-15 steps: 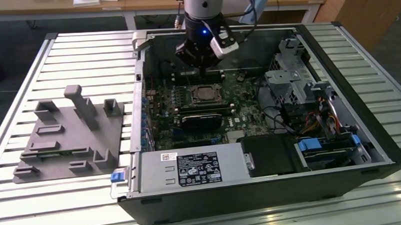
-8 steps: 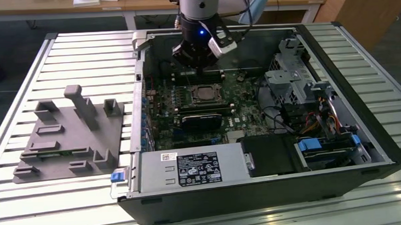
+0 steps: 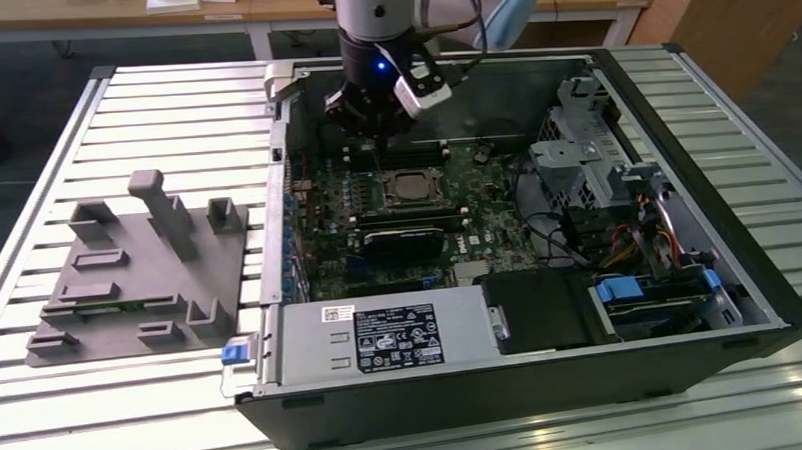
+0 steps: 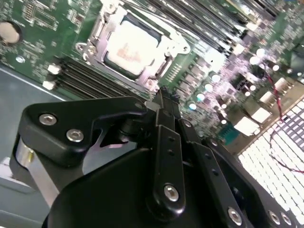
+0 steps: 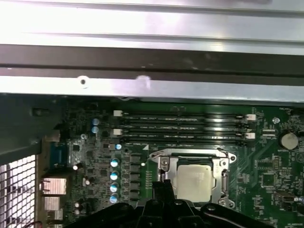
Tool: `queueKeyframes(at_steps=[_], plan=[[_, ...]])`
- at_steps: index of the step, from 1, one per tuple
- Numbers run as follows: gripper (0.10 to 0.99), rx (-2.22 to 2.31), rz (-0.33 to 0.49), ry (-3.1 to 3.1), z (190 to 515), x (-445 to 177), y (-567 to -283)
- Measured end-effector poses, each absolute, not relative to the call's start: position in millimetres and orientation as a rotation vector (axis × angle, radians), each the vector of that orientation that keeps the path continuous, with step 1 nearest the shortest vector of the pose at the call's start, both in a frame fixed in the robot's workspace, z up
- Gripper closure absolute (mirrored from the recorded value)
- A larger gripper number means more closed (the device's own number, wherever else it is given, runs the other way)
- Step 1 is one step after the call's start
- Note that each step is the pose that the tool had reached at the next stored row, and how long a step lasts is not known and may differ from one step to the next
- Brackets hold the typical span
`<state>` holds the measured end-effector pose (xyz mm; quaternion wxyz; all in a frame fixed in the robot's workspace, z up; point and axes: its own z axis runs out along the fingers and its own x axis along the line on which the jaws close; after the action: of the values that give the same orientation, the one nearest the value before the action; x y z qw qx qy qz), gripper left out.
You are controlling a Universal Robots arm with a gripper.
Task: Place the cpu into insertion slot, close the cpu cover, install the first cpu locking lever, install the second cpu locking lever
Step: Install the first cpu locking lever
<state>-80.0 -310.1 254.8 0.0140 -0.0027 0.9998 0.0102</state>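
Hovering over the motherboard (image 4: pixel 42 42) just beside the cpu cover (image 4: pixel 96 45), the gripper (image 4: pixel 166 97) has its fingers together, gripping nothing; the cover lies flat around the cpu (image 4: pixel 130 47).

My gripper (image 4: pixel 165 99): fingertips pressed together, nothing held, tip just beside cpu cover (image 4: pixel 97 45) edge. cpu (image 4: pixel 130 47) seated inside cover frame. Memory slots (image 4: pixel 88 78) alongside.
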Motion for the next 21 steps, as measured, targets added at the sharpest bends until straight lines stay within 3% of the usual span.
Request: queueKeyframes(at_steps=[21], plan=[[0.98, -0.008, 0.034, 3.113, 253.9, -103.8, -294.7]])
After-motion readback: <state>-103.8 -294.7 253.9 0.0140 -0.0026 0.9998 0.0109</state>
